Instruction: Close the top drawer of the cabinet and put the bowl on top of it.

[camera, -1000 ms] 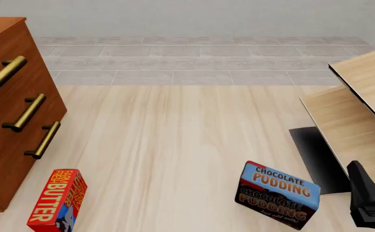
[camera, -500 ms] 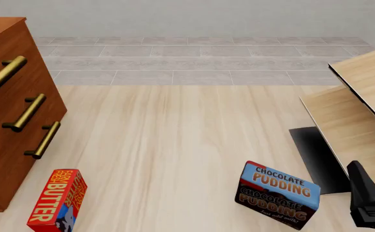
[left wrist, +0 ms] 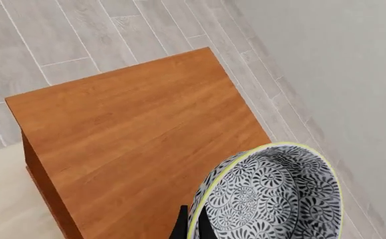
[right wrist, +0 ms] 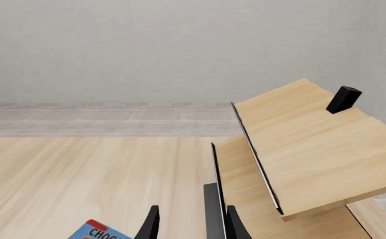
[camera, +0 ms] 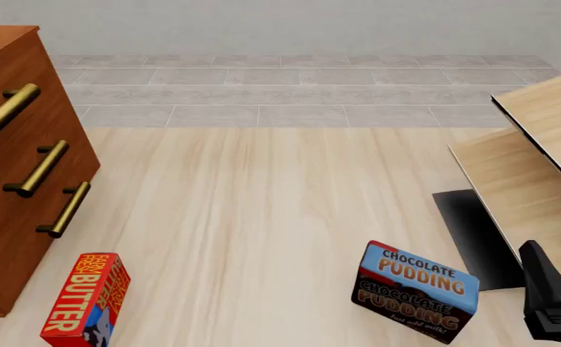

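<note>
The bowl, blue-grey floral with a yellowish rim, shows only in the left wrist view. My left gripper is shut on its rim, one dark finger outside and one inside. The bowl hangs tilted over the near corner of the cabinet's flat top; I cannot tell whether it touches. In the front view the cabinet stands at the left, and its top drawer sits flush with the two below. The left gripper and bowl are outside that view. My right gripper is open at the table's near right, holding nothing.
A red butter box stands near the cabinet's foot. A chocolate pudding box stands left of the right gripper. A pale wooden shelf unit with a dark panel fills the right side.
</note>
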Robot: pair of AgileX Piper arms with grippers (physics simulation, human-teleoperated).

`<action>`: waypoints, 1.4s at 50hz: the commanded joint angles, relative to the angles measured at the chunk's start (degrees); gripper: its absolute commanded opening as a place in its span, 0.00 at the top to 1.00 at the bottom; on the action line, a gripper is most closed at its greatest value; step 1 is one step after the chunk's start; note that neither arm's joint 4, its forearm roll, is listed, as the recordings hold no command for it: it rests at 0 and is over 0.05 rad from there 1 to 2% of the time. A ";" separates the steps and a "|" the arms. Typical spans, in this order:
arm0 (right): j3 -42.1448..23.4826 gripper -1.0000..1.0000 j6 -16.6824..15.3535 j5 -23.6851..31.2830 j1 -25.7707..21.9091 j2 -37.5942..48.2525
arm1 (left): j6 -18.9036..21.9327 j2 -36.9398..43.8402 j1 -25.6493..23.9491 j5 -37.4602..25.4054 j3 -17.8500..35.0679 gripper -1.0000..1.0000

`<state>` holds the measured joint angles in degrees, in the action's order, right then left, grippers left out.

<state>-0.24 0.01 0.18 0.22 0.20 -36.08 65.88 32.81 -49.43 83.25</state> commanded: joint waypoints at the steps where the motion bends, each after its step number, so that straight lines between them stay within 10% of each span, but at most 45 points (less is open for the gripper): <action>1: -0.01 0.00 0.01 -0.02 -0.05 0.01 | -0.52 0.52 1.38 3.20 -2.40 1.00; 50: -0.01 0.00 0.00 -0.03 -0.06 0.01 | 1.46 5.97 4.04 13.28 -9.26 1.00; 51: -0.01 0.00 0.01 -0.02 -0.05 0.02 | 1.67 6.13 4.08 13.22 -9.20 0.00; 70: -0.01 0.00 0.01 -0.03 -0.03 0.01 | 2.23 7.38 4.08 7.70 -1.27 0.00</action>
<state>-0.24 0.01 0.18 0.22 0.20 -34.12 72.83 36.73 -39.53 78.98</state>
